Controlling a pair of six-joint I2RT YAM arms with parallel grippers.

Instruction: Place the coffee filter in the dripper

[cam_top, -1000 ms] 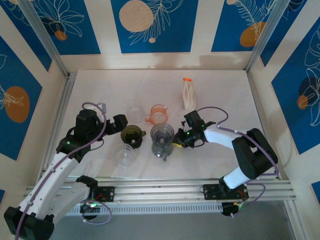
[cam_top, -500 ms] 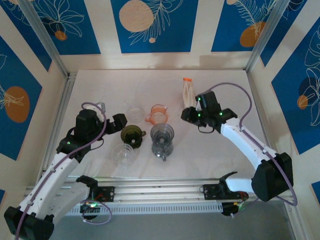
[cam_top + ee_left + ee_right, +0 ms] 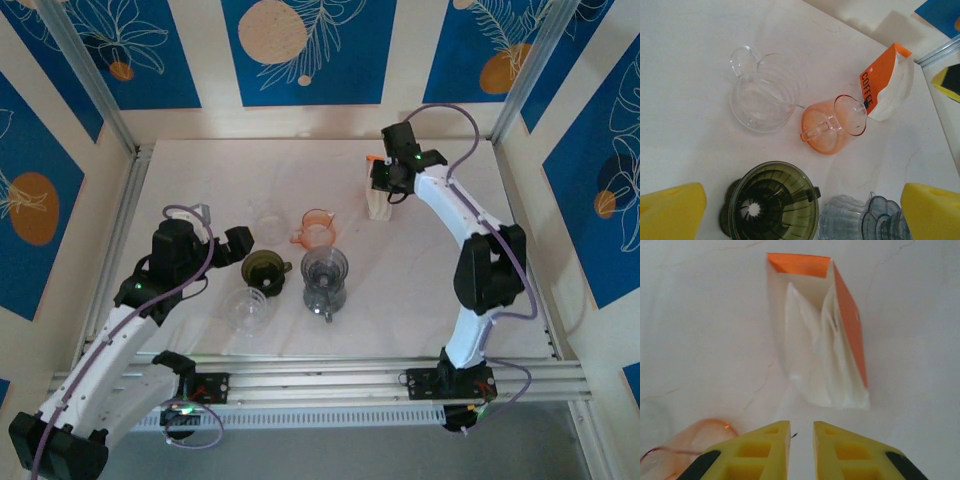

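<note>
**Left arm** (image 3: 125, 335) and **right arm** (image 3: 465, 215): white link shells, black joint housings with small green indicator lights, and a lilac cable (image 3: 186, 209) looped along each. Black base blocks (image 3: 205, 385) clamp to a ribbed aluminium rail (image 3: 320, 378). **Right gripper** (image 3: 801, 429) fingers (image 3: 760, 450): yellow moulded plastic with square recesses and black inserts. **Left gripper** (image 3: 802, 205) fingers (image 3: 670, 210): plain yellow.

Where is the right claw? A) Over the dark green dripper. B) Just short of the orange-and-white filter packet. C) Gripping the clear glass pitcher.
B: the right wrist view shows the right claw pointing at the filter packet, apart from it.
</note>
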